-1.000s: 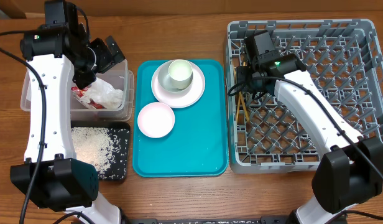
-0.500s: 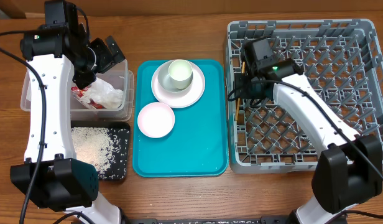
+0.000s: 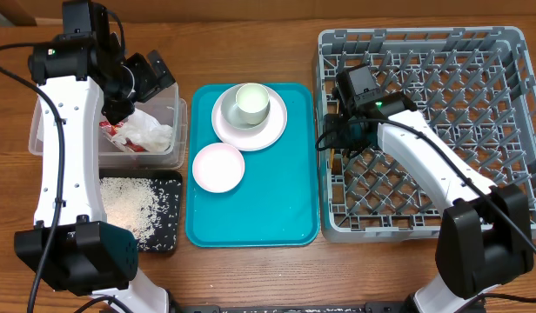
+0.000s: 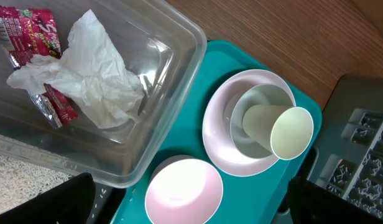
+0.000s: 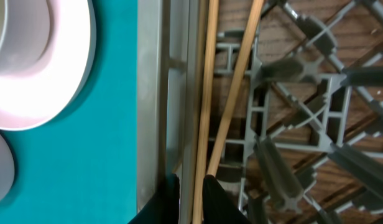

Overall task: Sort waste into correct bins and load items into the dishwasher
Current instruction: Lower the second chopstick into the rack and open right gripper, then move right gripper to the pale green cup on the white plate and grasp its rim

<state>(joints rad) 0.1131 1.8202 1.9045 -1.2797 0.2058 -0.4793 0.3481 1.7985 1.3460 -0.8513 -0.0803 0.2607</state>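
Note:
My right gripper (image 5: 191,182) is shut on the thin wooden chopsticks (image 5: 203,93), which lie along the left wall of the grey dish rack (image 3: 477,104); one stick shows between the fingers. In the overhead view that gripper (image 3: 338,137) is low inside the rack's left edge. My left gripper (image 4: 188,202) stands open and empty above the right edge of the clear tub (image 4: 160,106). A red wrapper (image 4: 30,25) and a white tissue (image 4: 92,81) lie in the tub. The pale cup (image 4: 281,127) lies in a bowl on the pink plate (image 4: 219,143).
The teal tray (image 3: 268,209) sits in the middle with the plate and bowl on it. A black tray (image 3: 170,217) in front of the tub holds rice grains (image 3: 129,204). The rack's upright pegs crowd round my right gripper.
My right arm has slid towards the near side along the rack's left edge, and its jaws have narrowed on the chopsticks. The left arm has not moved.

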